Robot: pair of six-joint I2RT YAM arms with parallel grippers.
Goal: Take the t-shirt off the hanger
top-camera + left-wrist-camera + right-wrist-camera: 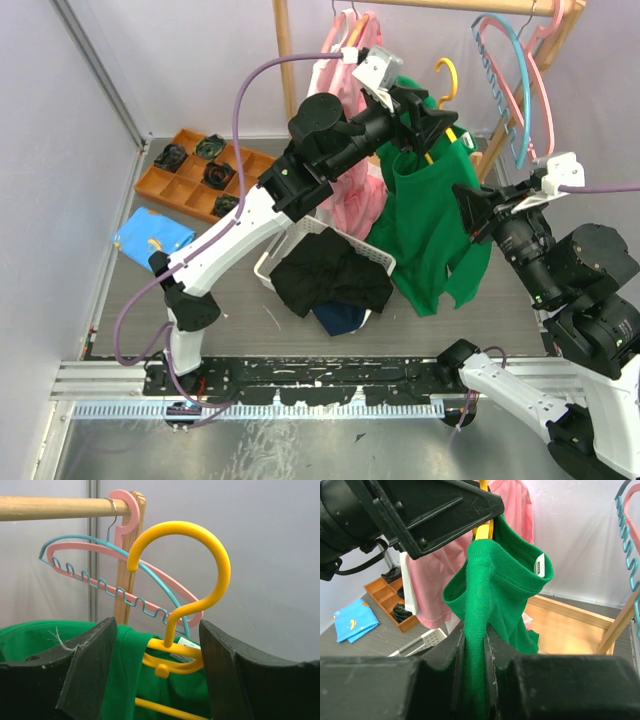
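Observation:
The green t-shirt hangs on a yellow hanger whose hook is free in the air below the wooden rail. My left gripper is open, its jaws standing on either side of the hanger's neck without touching it. In the left wrist view the shirt's collar lies over the hanger's shoulders. My right gripper is shut on a bunched fold of the green t-shirt, to the right of the hanger and lower. The shirt's lower part droops toward the table.
The wooden rail carries pink and blue empty hangers and a pink garment. A white basket with dark clothes stands below the left arm. An orange compartment tray and a blue cloth lie at the left.

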